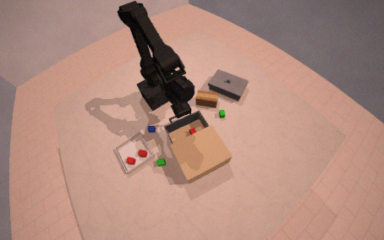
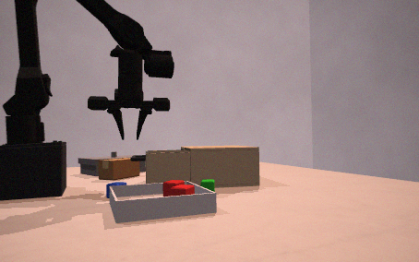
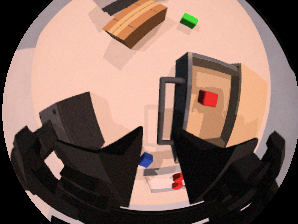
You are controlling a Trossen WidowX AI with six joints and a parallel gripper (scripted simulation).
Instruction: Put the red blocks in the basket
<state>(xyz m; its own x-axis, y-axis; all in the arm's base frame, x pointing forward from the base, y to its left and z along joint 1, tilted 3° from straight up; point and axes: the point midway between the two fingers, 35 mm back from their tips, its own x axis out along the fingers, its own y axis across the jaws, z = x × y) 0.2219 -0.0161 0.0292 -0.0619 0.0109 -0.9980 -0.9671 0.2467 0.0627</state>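
Note:
The white basket [image 1: 126,170] [image 2: 163,210] stands upright with two red blocks in it, one red block [image 1: 142,153] beside another red block [image 1: 131,160]. The drawer [image 2: 167,167] [image 3: 182,100] is pulled out of the tan cabinet [image 1: 211,158] [image 2: 226,167]. A third red block [image 1: 193,131] [image 3: 208,98] lies on the drawer's floor. My gripper [image 2: 130,138] is partly open and empty, above the height of the drawer's handle [image 2: 137,158] [image 3: 163,110] and clear of it. The grey box [image 1: 237,90] [image 2: 88,167] has its knobbed lid on; its inside is hidden.
A brown wooden-looking block [image 1: 206,100] [image 2: 119,170] [image 3: 136,25] stands between the box and the drawer. A green block [image 1: 222,113] [image 3: 189,20] lies near it. A blue block [image 1: 151,128] [image 3: 146,159] and another green block [image 1: 161,162] [image 2: 208,185] lie near the basket.

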